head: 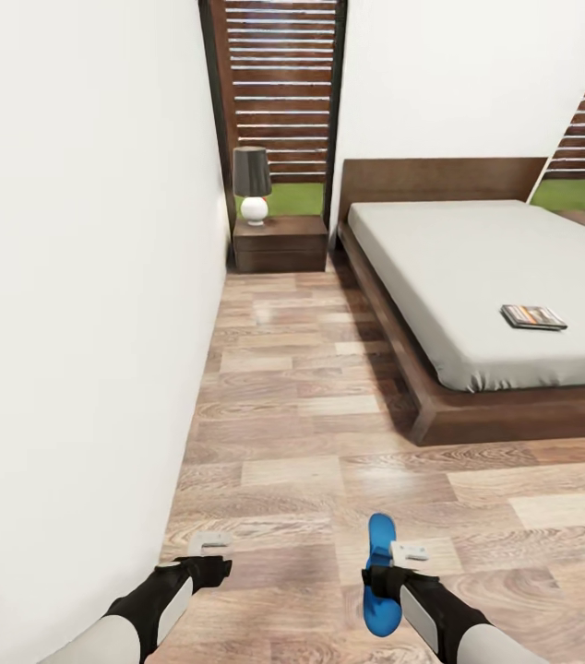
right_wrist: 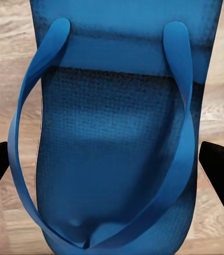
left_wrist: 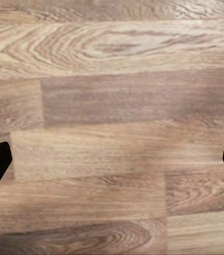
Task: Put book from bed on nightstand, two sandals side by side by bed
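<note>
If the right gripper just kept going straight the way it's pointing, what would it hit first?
Most likely the blue sandal: it lies on the wood floor straight ahead of the open right gripper, sole down with its straps showing between the fingers. How far off it is cannot be told.

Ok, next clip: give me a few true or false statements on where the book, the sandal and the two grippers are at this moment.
1. The book lies on the bed. True.
2. A blue sandal lies on the wood floor under the right gripper. True; the right wrist view shows its strap between the open fingers.
3. The left gripper is holding a sandal. False; it is open over bare floor.
4. The book rests on the nightstand. False; the nightstand carries a lamp, and the book is on the mattress.
5. The nightstand stands between the wall and the bed's headboard end. True.
</note>
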